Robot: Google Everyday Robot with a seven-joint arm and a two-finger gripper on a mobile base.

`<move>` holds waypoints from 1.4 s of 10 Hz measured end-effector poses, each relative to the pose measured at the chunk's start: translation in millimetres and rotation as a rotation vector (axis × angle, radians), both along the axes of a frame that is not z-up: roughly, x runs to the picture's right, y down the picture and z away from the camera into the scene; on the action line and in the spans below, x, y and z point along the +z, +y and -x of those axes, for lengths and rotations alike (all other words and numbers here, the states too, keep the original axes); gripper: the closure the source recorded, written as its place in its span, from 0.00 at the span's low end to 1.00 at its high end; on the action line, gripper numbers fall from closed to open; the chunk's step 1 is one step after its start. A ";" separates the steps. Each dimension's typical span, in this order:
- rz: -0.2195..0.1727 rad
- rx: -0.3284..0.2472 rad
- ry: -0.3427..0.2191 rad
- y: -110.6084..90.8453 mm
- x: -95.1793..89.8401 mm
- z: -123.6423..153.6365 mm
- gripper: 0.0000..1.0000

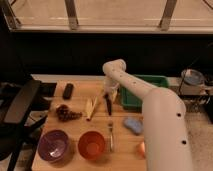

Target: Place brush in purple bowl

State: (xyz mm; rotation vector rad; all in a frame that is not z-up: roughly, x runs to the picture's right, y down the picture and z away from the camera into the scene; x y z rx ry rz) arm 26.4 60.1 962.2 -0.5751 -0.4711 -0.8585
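The brush (108, 106) is a slim black stick near the middle of the wooden table (80, 125), pointing toward the front edge. My gripper (109, 95) is right over its far end, at the tip of the white arm that reaches in from the right. Whether it is touching the brush I cannot tell. The purple bowl (53, 145) stands at the front left corner, empty, well to the left of the gripper and nearer the front.
An orange bowl (92, 145) stands beside the purple one, with a silver fork (111, 136) to its right. A pale yellow piece (91, 107), dark grapes (66, 113) and a black block (68, 91) lie left of the brush. A green bin (142, 92), blue sponge (133, 124) and orange fruit (141, 149) are on the right.
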 end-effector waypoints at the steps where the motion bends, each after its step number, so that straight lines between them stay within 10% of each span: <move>1: 0.016 -0.003 0.002 3.1 2.7 1.7 0.46; 7: 0.021 -0.005 0.006 6.7 2.5 0.0 0.99; 14: -0.114 0.006 -0.136 -36.7 -49.7 36.5 1.00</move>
